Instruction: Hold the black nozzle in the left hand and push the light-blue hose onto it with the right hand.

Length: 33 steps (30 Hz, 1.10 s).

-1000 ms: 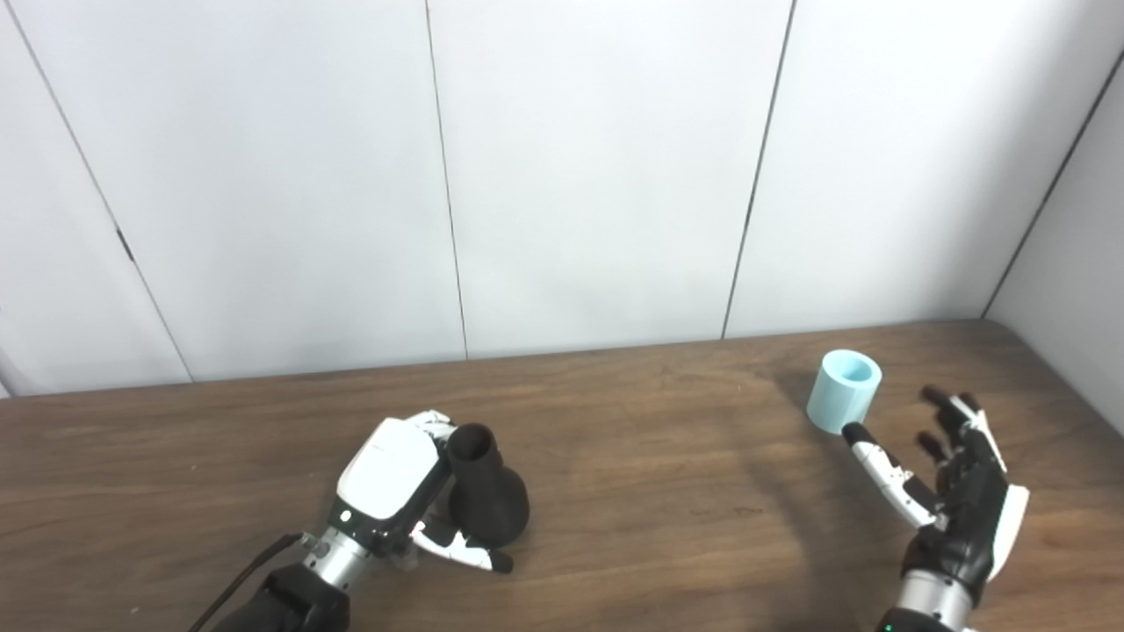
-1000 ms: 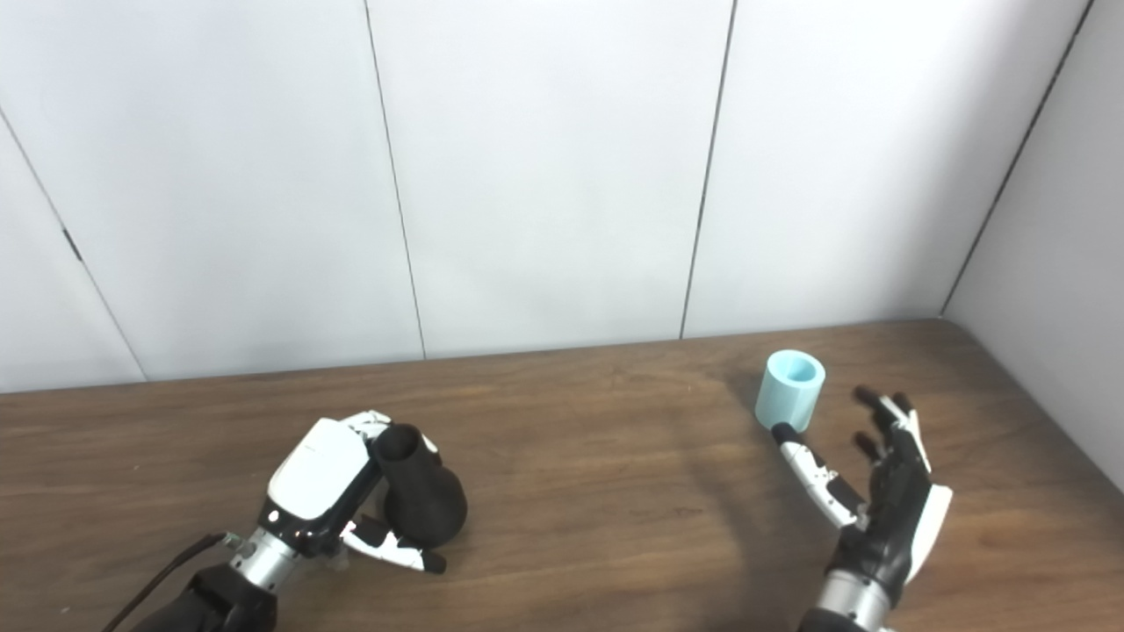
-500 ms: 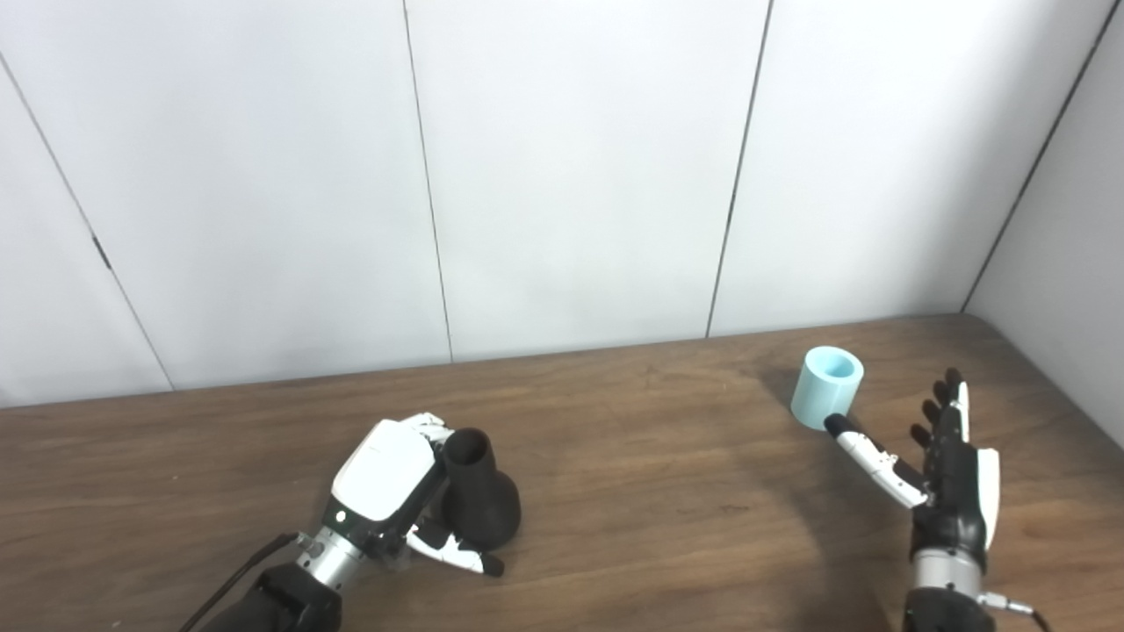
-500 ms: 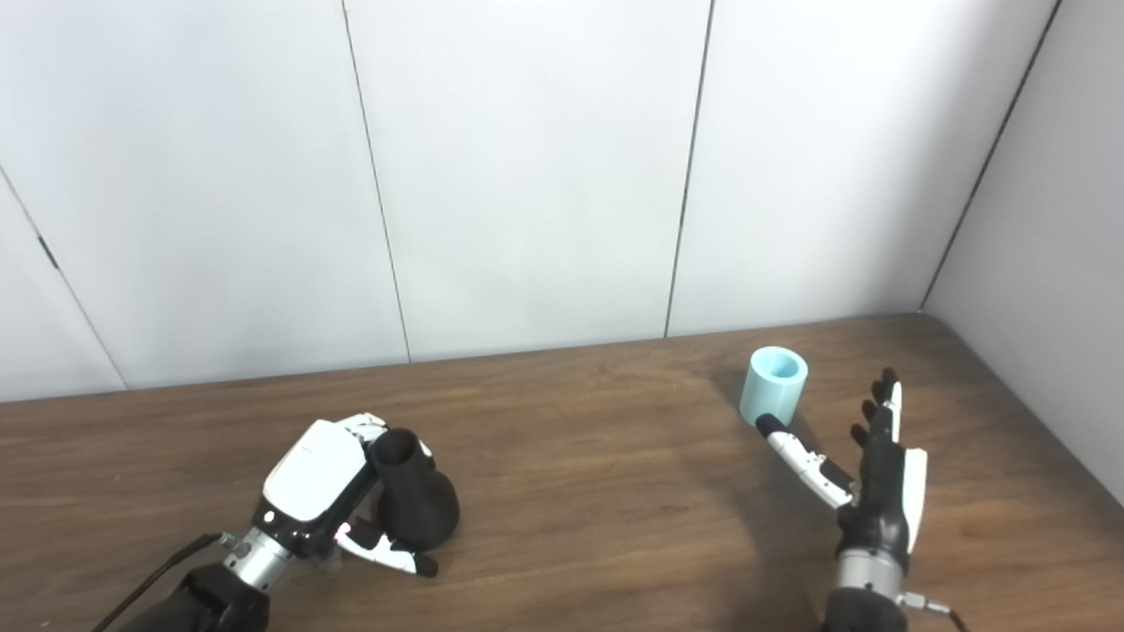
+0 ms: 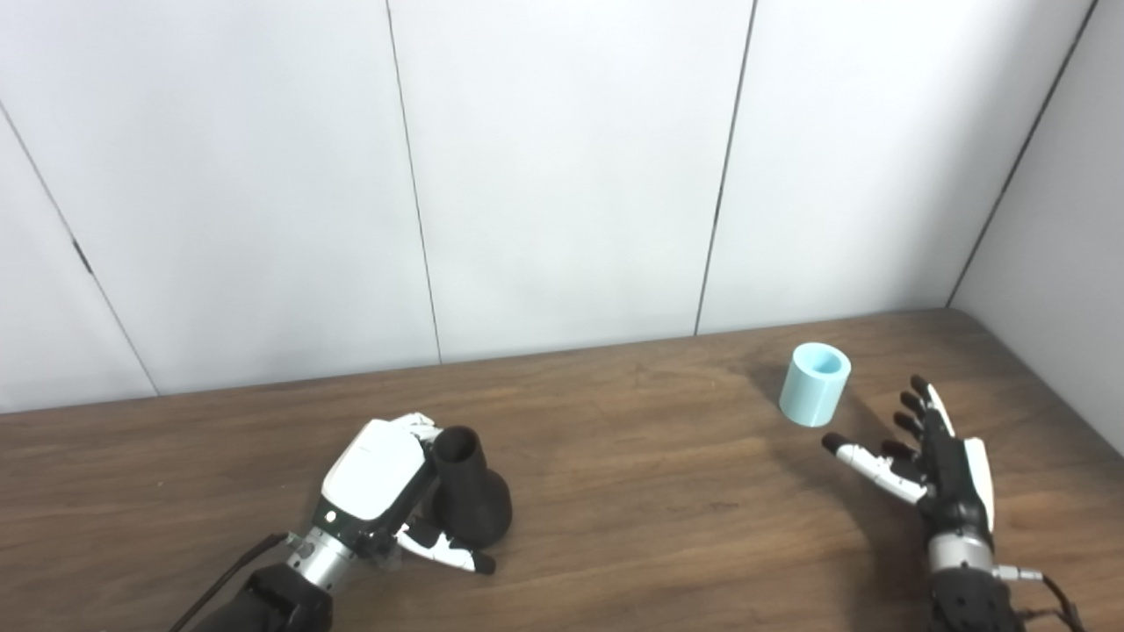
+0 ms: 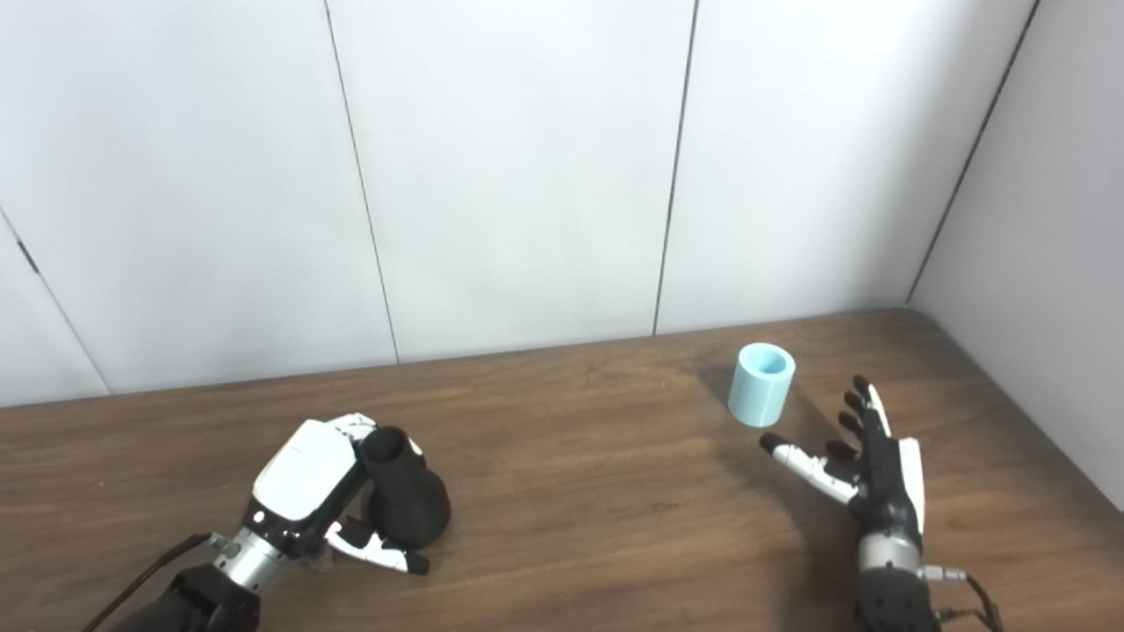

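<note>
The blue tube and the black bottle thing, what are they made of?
The light-blue hose looks like matte plastic or rubber: smooth, even colour, no shine. The black nozzle looks like dull black plastic, perhaps printed, though that is hard to tell. The table shows brown wood grain.

Both head views are bright and evenly lit, with soft, diffuse light from above. The white wall panels [image 5: 562, 175] look nearly blown out, with little texture. On the brown desk [image 5: 659, 527] a broad, soft-edged shadow runs from near the light-blue hose [image 5: 815, 384] toward the front edge, and the black nozzle [image 5: 467, 502] is so dark that its surface detail is lost. Focus is fairly sharp overall, slightly soft. The panel seams lean outward toward the frame sides, showing wide-angle distortion.
</note>
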Each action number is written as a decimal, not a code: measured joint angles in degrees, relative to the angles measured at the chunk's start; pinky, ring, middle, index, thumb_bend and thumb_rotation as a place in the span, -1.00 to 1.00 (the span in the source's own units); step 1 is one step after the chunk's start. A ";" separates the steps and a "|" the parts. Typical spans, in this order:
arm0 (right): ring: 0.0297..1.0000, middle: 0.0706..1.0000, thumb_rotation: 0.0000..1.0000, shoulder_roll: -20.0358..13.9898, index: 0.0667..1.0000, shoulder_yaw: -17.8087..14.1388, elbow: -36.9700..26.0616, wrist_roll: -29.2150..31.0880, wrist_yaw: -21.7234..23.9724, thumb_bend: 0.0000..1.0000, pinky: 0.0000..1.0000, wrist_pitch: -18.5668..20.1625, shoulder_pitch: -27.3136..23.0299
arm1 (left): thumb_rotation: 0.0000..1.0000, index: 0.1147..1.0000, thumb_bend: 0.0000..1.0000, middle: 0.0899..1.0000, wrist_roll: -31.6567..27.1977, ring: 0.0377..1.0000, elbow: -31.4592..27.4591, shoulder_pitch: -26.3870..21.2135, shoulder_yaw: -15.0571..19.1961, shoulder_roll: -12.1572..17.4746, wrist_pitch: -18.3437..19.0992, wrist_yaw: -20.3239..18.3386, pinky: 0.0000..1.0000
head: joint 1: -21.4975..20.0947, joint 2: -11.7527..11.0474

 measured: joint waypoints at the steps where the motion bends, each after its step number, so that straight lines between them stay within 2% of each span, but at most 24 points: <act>1: 0.71 0.77 -0.48 -0.34 0.82 0.01 1.04 -0.08 -0.09 0.73 0.59 -0.48 -0.58 | -1.00 -0.11 0.01 -0.20 -0.10 -0.11 -0.02 -0.01 -0.12 0.06 0.00 0.00 0.30 | 0.00 0.00; 8: 0.63 0.69 -0.37 -3.64 0.71 1.05 7.71 -1.75 -0.20 0.77 0.51 -3.37 -3.78 | -1.00 -0.10 0.01 -0.20 -0.25 -0.13 -0.64 0.00 -0.49 0.40 0.00 -0.01 0.28 | -0.35 0.26; 10: 0.62 0.68 -0.34 -3.74 0.71 1.06 8.68 -1.86 -0.36 0.79 0.50 -3.68 -4.43 | -1.00 -0.10 0.01 -0.19 -0.29 -0.13 -0.84 0.01 -0.69 0.52 0.00 0.01 0.29 | -0.35 0.44; 18: 0.53 0.59 -0.42 -3.82 0.65 1.07 10.80 -1.83 -0.51 0.80 0.41 -4.98 -5.67 | -1.00 -0.11 0.01 -0.20 -0.30 -0.12 -1.46 0.24 -0.80 0.89 0.00 0.00 0.30 | 0.70 0.70; 25: 0.58 0.64 -0.42 -4.10 0.69 1.19 11.96 -1.56 -0.11 0.84 0.45 -5.23 -6.64 | -1.00 -0.10 0.01 -0.21 -0.29 -0.12 -1.65 0.35 -0.65 0.95 0.00 -0.06 0.30 | 2.28 0.70; 30: 0.59 0.66 -0.50 -4.62 0.69 1.87 12.88 -1.44 0.14 0.78 0.46 -5.26 -7.27 | -1.00 -0.09 0.01 -0.20 -0.27 -0.15 -1.79 0.41 -0.70 0.99 0.00 -0.11 0.29 | 3.78 0.18; 33: 0.57 0.64 -0.43 -4.63 0.68 2.02 13.26 -0.99 0.16 0.84 0.42 -5.32 -7.60 | -1.00 -0.09 0.01 -0.19 -0.28 -0.17 -1.80 0.41 -0.78 1.00 0.00 -0.10 0.28 | 3.95 0.17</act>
